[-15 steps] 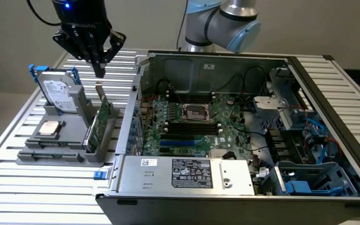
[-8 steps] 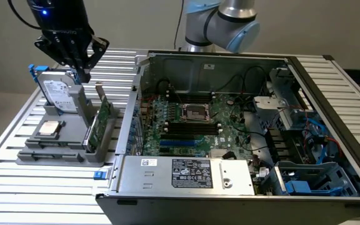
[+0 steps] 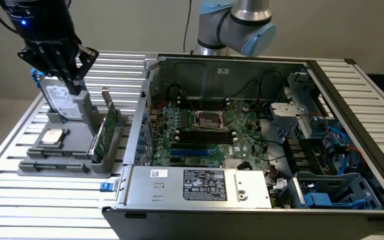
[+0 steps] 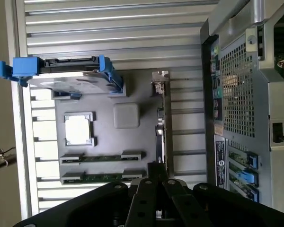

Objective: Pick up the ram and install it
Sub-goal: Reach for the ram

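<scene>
Fingertips (image 4: 149,182) together, holding nothing, the gripper (image 3: 74,85) hangs at the exterior view's upper left over the gray holder (image 3: 78,137). The ram (image 4: 102,177) sits edge-up in a holder slot beside a second stick (image 4: 102,157). It is likely light, stiff and fragile, and best pinched mid-length across its flat faces.

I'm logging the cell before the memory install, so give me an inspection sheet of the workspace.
Surface: slatted metal table, bearing a gray holder and an open computer case.
Job's things: two ram sticks lying in the holder, untouched.
Clutter: hard drive, processor and expansion card in the holder.
Grippers: gripper hangs over the holder.
Cables: wires inside the case.
Surroundings: robot arm behind the case, plain wall.
</scene>
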You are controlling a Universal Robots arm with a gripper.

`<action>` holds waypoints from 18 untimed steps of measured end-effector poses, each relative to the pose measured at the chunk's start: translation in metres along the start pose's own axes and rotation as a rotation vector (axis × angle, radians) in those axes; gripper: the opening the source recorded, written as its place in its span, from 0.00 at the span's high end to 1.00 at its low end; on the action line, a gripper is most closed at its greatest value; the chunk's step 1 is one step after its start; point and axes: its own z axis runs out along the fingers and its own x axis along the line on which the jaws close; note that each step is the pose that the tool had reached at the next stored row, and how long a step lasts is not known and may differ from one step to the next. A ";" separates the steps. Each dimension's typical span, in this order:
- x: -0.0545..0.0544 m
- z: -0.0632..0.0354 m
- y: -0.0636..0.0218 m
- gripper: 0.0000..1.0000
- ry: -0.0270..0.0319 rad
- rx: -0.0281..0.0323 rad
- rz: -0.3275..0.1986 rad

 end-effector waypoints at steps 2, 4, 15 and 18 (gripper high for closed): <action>0.007 0.0020 -0.0031 0.89 0.0000 0.0000 0.000; 0.014 0.0039 -0.0062 0.89 0.0000 0.0000 0.000; 0.047 0.0149 -0.0234 0.89 0.0000 0.0000 0.000; 0.050 0.0179 -0.0303 0.89 0.0001 0.0000 0.000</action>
